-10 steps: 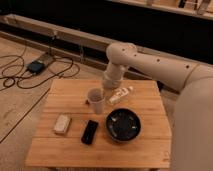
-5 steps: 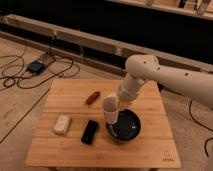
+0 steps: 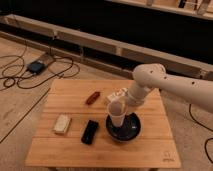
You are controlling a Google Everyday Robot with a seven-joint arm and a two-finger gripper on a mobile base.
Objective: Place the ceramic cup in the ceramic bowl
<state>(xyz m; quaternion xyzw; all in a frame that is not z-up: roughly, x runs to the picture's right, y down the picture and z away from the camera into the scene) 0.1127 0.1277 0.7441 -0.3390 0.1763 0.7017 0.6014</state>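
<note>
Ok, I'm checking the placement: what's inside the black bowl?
The ceramic cup, upright, in the left half of the ceramic bowl, with the gripper at its top. The bowl's floor under the cup is covered, so contact cannot be seen.

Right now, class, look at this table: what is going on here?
The robot's arm reaches over the wooden table, and its gripper grips the ceramic cup at the rim, jaws closed on it. The cup is over the ceramic bowl; whether it touches the bowl yet is unclear. A white block, a black device and a small reddish item lie apart from it on the table.
</note>
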